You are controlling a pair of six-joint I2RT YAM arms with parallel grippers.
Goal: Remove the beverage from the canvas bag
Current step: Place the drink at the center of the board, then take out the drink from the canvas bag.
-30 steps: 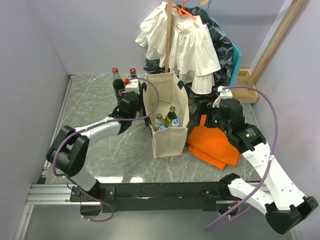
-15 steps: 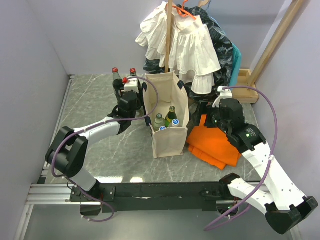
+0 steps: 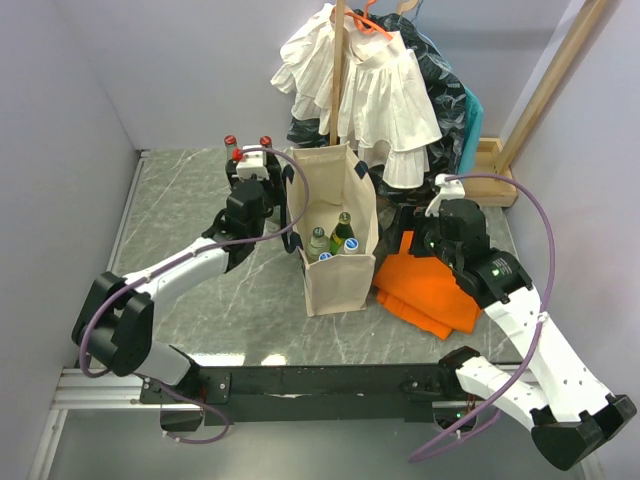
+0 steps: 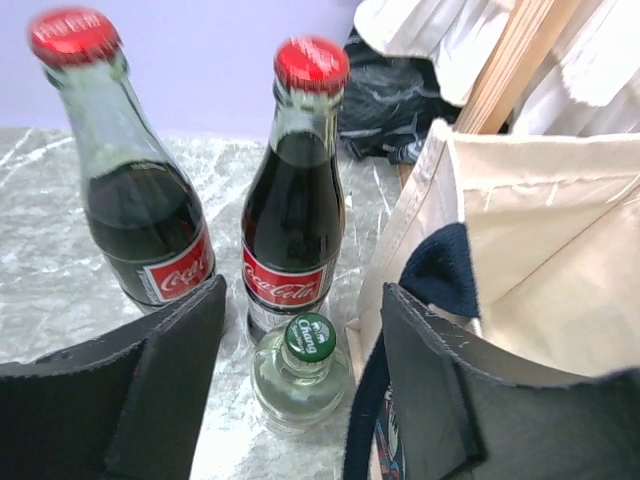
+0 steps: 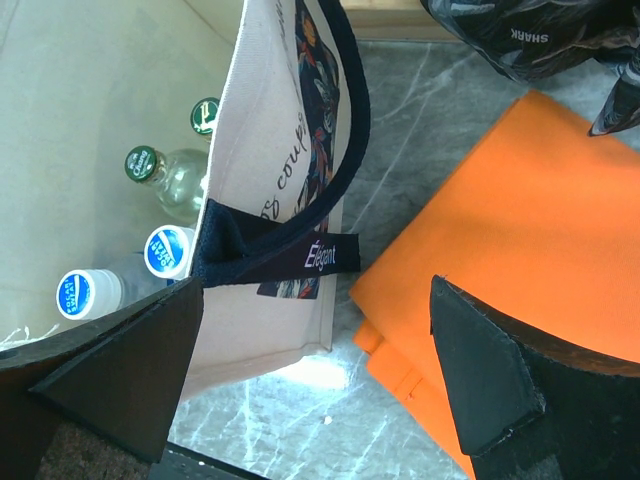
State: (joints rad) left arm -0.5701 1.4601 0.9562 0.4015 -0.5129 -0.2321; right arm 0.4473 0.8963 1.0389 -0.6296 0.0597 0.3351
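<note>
The cream canvas bag (image 3: 335, 270) with navy handles stands mid-table, and its wall (image 4: 540, 260) fills the right of the left wrist view. A clear beverage bottle with a green cap (image 4: 300, 375) stands on the marble just left of the bag. My left gripper (image 4: 302, 300) (image 3: 247, 178) hovers above it, open, its fingers clear of the glass. Inside the bag are more bottles: green caps (image 5: 143, 163) and blue caps (image 5: 168, 250). My right gripper (image 5: 315, 290) (image 3: 420, 232) hangs open over the bag's right side, holding nothing.
Two red-capped cola bottles (image 4: 295, 220) (image 4: 140, 210) stand just behind the clear bottle. A folded orange cloth (image 3: 430, 285) lies right of the bag. White garments on a wooden pole (image 3: 360, 90) and a dark bag hang behind it. Walls close in on the left and right.
My left gripper has opened and risen a little, its elbow dropping nearer. The right arm and the bag have not moved.
</note>
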